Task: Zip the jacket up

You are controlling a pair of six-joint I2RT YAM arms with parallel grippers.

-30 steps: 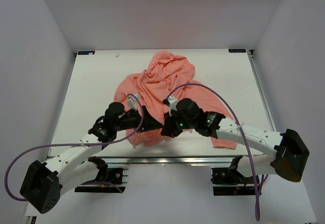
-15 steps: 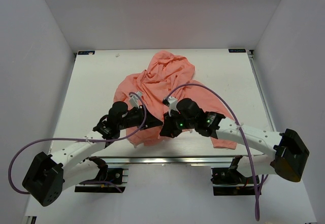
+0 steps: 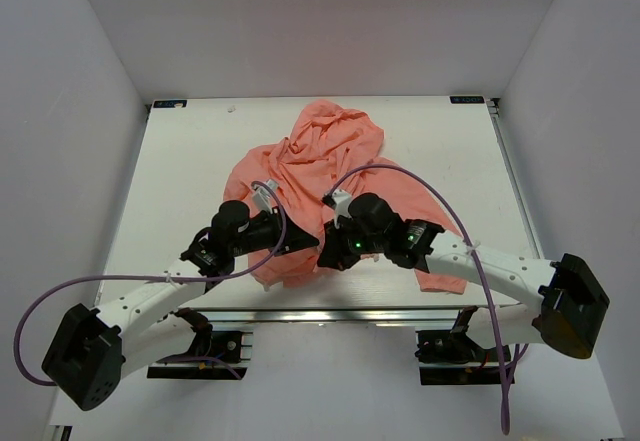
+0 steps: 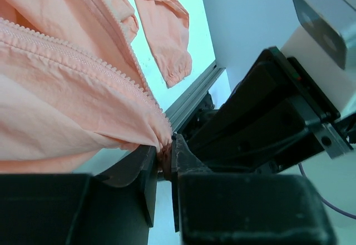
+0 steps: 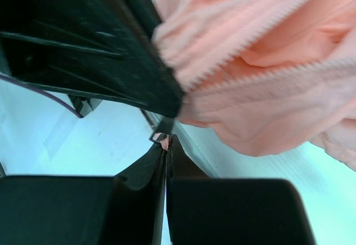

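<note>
The salmon-pink jacket point(image 3: 320, 161) lies crumpled mid-table, hood toward the far side, its open zipper teeth point(image 4: 83, 61) running down to the near hem. My left gripper point(image 3: 303, 244) is at that near hem. In the left wrist view my left gripper point(image 4: 164, 148) is shut on a bunched fold of the hem at the zipper's lower end. Close beside it on the right is my right gripper point(image 3: 322, 257). The right wrist view shows my right gripper point(image 5: 166, 139) shut on a small pink bit of the jacket with a grey metal tab point(image 5: 161, 131).
Both wrists crowd together over the jacket's near hem, black housings nearly touching. A loose sleeve point(image 4: 169, 45) trails toward the table's aluminium front rail point(image 4: 192, 98). Purple cables point(image 3: 400, 176) arc over the arms. White table point(image 3: 180, 171) surrounds the jacket.
My left gripper was wide apart and has shut on the hem fold. The left arm shifted slightly toward the far side. The right gripper stayed shut and still.
</note>
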